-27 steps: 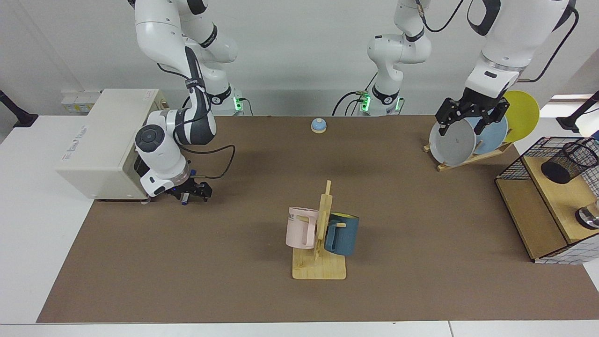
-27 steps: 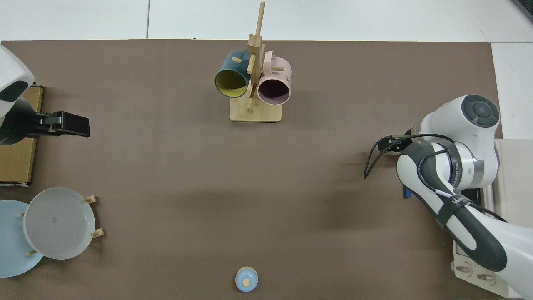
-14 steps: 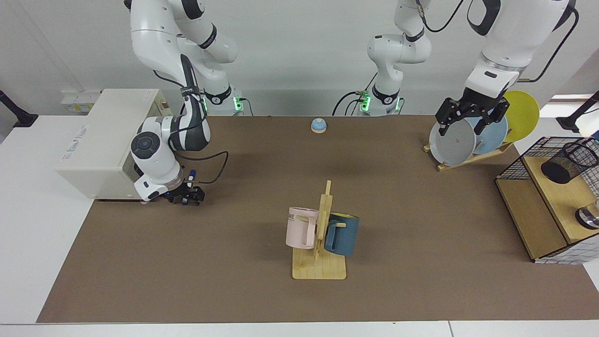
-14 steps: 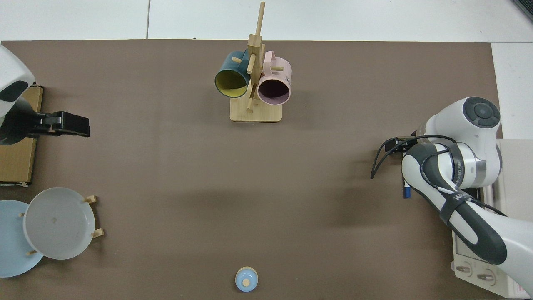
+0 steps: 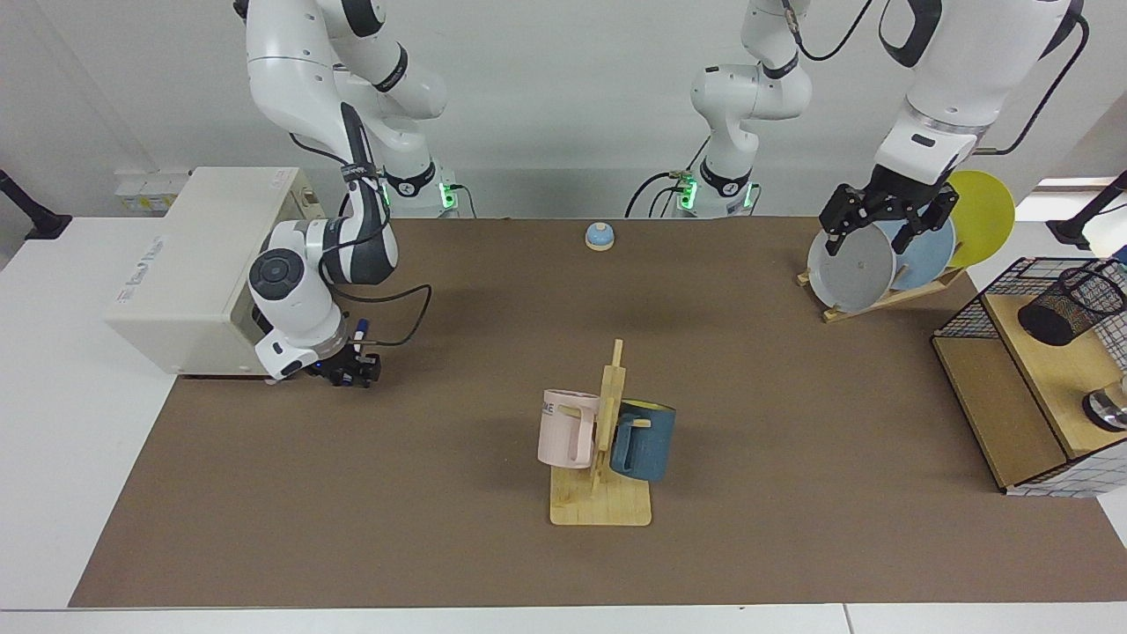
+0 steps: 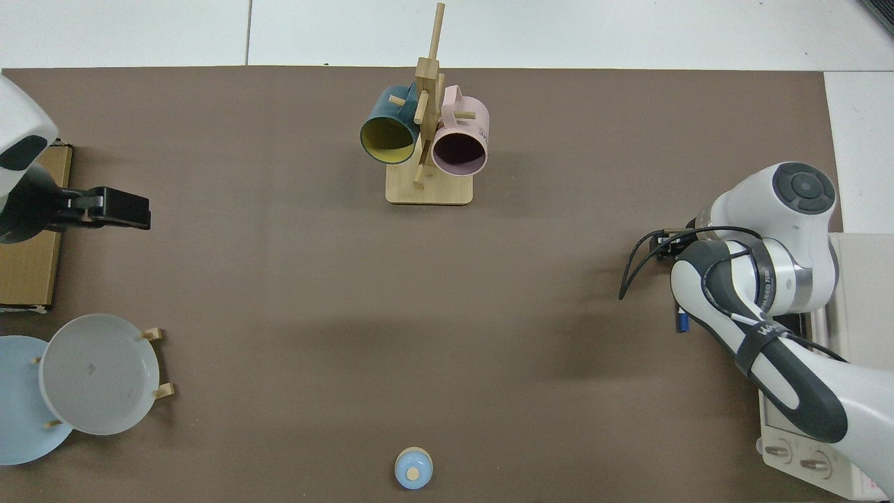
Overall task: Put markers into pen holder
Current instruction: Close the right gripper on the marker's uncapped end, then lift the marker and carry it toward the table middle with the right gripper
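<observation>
The white marker with blue ends stands nearly upright between the fingers of my right gripper, which is closing on it low over the brown mat beside the beige box. From above only the marker's blue tip peeks out beside the right arm's wrist. The pen holder, a black mesh cup, lies tilted on the upper shelf of the wire basket at the far side of the table. My left gripper hangs open in front of the plates, waiting; the top view shows the left gripper side-on.
A wooden mug rack with a pink mug and a blue mug stands mid-table. Plates lean in a rack. A beige box, a small bell and the wire basket line the edges.
My right hand has drawn back towards the beige box and turned, so the marker now stands up with its blue tip above the fingers. The left arm has not moved.
</observation>
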Tool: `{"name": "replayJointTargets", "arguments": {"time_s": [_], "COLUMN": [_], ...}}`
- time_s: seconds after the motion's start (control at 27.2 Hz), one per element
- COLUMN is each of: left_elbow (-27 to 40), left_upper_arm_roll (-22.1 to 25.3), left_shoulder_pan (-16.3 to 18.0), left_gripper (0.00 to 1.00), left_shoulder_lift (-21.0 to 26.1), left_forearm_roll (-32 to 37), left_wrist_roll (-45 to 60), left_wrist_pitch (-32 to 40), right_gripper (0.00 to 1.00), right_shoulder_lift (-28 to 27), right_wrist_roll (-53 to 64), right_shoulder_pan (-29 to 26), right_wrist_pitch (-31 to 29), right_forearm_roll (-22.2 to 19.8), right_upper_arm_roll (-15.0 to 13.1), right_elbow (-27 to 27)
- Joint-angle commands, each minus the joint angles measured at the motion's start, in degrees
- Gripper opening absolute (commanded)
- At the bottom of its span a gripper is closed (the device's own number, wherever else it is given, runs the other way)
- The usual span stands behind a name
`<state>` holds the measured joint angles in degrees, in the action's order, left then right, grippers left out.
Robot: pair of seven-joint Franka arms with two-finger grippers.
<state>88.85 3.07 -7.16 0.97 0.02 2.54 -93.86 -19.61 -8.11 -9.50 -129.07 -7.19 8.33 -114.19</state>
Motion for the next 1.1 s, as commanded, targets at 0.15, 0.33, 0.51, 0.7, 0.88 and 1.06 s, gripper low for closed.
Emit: {"name": "replayJointTargets", "arguments": {"time_s": [0.15,0.33,0.51,0.7,0.88,1.06], "left_elbow": [0.97,0.97,0.97,0.97,0.97,0.97], "left_upper_arm_roll": [0.36,0.36,0.36,0.36,0.36,0.36], "left_shoulder_pan": [-0.22,-0.22,-0.22,-0.22,-0.22,-0.22], "left_gripper": [1.00,1.00,1.00,1.00,1.00,1.00], "left_shoulder_lift": [-1.06,-1.06,-1.06,-1.06,-1.06,-1.06], "left_forearm_roll": [-0.11,-0.11,-0.11,-0.11,-0.11,-0.11], "left_wrist_roll": [0.09,0.09,0.09,0.09,0.09,0.09], "left_wrist_pitch": [0.43,0.43,0.43,0.43,0.43,0.43], "right_gripper": [0.00,0.00,0.00,0.00,0.00,0.00], "right_shoulder_lift": [0.27,0.62,1.32,3.25,6.85,9.06], "right_wrist_roll": [1.69,2.66,2.48,2.22,2.22,2.13], "right_shoulder_pan": [-0.34,-0.17,0.97,2.20,4.13,7.03], "right_wrist_pitch": [-0.31,0.22,4.96,11.28,14.46,17.97], "right_forearm_roll": [-0.80,-2.12,-2.13,0.24,2.10,2.27], "right_upper_arm_roll": [0.20,0.20,0.55,1.25,1.34,1.60], "right_elbow": [-0.34,0.19,3.61,7.39,7.93,9.68]}}
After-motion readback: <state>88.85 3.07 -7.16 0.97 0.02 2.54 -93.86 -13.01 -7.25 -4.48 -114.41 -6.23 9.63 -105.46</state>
